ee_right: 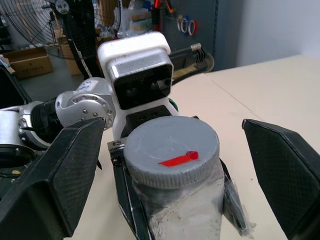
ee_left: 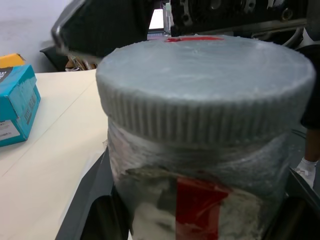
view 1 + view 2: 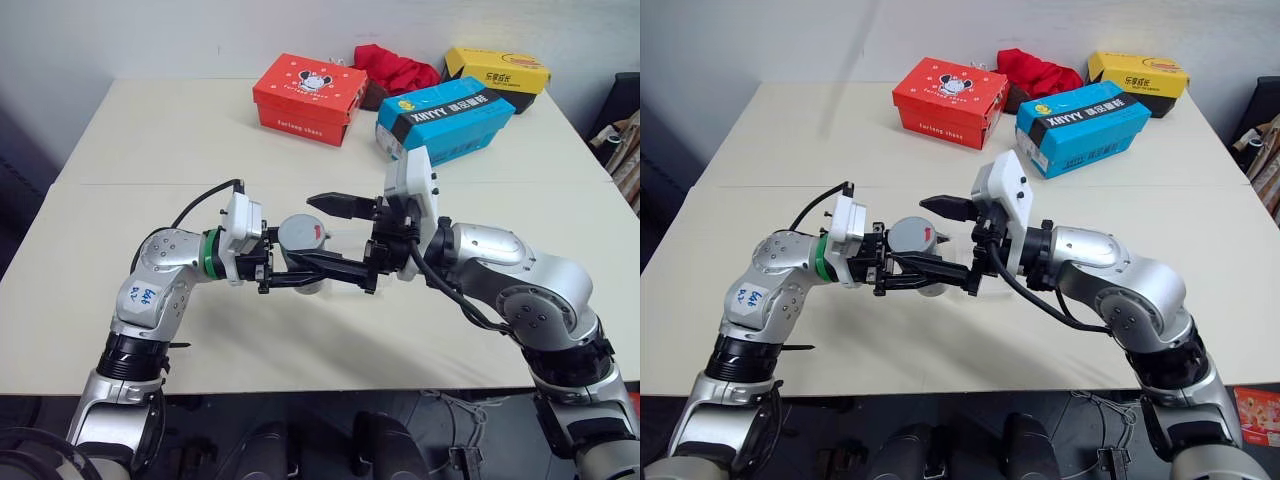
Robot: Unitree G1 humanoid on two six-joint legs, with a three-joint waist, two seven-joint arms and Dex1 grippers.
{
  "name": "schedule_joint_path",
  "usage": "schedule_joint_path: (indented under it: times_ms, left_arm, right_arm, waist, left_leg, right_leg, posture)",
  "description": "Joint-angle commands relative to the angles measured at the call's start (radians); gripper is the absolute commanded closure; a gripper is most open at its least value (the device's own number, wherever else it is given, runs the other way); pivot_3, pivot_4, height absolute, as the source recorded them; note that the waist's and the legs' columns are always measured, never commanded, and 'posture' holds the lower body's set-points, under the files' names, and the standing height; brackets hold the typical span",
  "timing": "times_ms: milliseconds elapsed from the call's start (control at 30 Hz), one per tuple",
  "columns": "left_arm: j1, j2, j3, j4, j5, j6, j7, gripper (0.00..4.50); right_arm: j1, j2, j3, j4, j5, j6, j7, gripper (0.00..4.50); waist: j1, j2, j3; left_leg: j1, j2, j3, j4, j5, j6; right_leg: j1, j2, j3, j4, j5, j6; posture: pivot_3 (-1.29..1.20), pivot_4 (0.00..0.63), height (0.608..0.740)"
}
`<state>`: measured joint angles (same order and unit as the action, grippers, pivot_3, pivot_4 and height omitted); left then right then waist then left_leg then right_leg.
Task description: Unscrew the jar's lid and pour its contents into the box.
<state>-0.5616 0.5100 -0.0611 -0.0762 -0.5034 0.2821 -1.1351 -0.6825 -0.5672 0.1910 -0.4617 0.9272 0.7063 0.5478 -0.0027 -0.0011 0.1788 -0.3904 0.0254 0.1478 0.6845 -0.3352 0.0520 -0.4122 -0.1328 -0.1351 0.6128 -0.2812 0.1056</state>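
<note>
Above the table's [image 3: 150,150] near half, the left gripper [image 3: 300,268] clamped the jar [image 1: 175,210] while the right gripper [image 1: 172,165] straddled its lid [image 1: 172,150], jaws wide.

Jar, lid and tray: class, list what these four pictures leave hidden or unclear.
- Contents of the jar: right wrist view, cloudy wall hides them.
- Jar's base: left wrist view, cut off by the bottom edge.
- Clear box: head views, the right pincer and left pincer cover that spot; it cannot be made out.
- Lid thread: every view, the ribbed rim covers it.
</note>
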Motion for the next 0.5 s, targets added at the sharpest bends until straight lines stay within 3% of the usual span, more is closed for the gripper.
schedule_joint_path:
  times_ms: [33,267,367,500]
  left_arm:
    - [-0.003,-0.005,-0.002,-0.049,0.003,-0.012,0.008,2.14]
    - [0.008,-0.009,-0.006,-0.06,0.01,-0.009,0.018,2.14]
    - [0.01,-0.006,-0.002,-0.059,0.011,-0.01,0.017,2.14]
    - [0.011,0.001,0.003,-0.063,0.007,-0.007,0.012,2.14]
  right_arm:
    - [-0.022,0.037,-0.002,-0.009,-0.03,0.012,0.011,0.0]
    - [-0.022,0.089,0.004,0.007,-0.099,0.021,0.042,0.0]
    - [-0.019,0.105,0.0,0.011,-0.128,0.014,0.058,0.55]
    - [-0.014,0.103,0.0,0.016,-0.163,0.007,0.102,1.83]
  waist:
    - [0.0,0.0,0.0]
    - [-0.001,0.0,0.0]
    - [-0.001,0.0,0.0]
    - [-0.001,0.0,0.0]
  left_leg:
    - [0.0,0.0,0.0,0.0,0.0,0.0]
    - [0.0,0.0,0.0,0.0,0.0,0.0]
    - [0.0,0.0,0.0,0.0,0.0,0.0]
    - [0.0,0.0,0.0,0.0,0.0,0.0]
  right_leg:
    - [0.0,0.0,0.0,0.0,0.0,0.0]
    - [0.0,0.0,0.0,0.0,0.0,0.0]
    - [0.0,0.0,0.0,0.0,0.0,0.0]
    - [0.0,0.0,0.0,0.001,0.0,0.0]
  posture:
    - [0.0,0.15,0.74]
    - [0.0,0.15,0.74]
    - [0.0,0.15,0.74]
    - [0.0,0.15,0.74]
